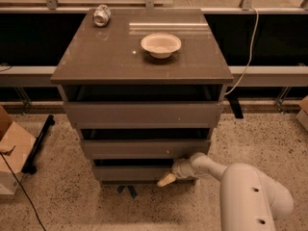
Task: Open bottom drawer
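Observation:
The bottom drawer (132, 172) is the lowest and narrowest of three grey-brown flat fronts in the cabinet, just above the floor, with a dark gap above its front. My gripper (167, 179) is at the end of the white arm that comes in from the lower right. Its cream tip sits at the right part of the bottom drawer's front, at its lower edge.
The cabinet top (96, 57) carries a white bowl (160, 44) and a tipped metal can (101, 15). A cardboard box (10, 150) and a black bar (38, 143) lie on the speckled floor at left. A cable (248, 52) hangs at right.

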{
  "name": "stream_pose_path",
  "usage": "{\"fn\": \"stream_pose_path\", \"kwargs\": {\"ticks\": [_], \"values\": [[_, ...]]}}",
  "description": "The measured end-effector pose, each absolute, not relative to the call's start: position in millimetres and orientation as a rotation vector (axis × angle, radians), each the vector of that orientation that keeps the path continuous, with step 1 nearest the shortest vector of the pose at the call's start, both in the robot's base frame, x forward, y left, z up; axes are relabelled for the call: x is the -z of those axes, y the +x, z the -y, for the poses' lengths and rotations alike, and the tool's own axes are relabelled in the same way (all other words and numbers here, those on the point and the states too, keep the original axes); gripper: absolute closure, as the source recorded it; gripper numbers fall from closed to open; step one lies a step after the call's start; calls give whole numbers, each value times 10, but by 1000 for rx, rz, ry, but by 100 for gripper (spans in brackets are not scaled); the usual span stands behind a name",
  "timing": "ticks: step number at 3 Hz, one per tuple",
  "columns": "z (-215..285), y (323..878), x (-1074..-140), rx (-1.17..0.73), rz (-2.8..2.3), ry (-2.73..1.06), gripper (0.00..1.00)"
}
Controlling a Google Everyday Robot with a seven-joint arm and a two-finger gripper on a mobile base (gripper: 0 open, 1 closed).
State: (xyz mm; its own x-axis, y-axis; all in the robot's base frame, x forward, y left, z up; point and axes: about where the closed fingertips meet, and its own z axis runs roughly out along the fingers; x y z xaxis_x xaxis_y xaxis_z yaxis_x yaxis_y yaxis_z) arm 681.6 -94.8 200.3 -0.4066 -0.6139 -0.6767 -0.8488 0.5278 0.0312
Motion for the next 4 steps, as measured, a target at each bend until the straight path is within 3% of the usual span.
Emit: {"fn": "stream_pose_path", "kwargs": {"ticks": [1,2,3,4], "values": [[880,6728,-1830,-561,-2173,-1214,17],[914,6589,-1756,-580,-2187,-1227,41],[914,6589,-1842,-580,-2187,-1227,72],[914,6589,-1862,-580,-2187,-1227,95]]}}
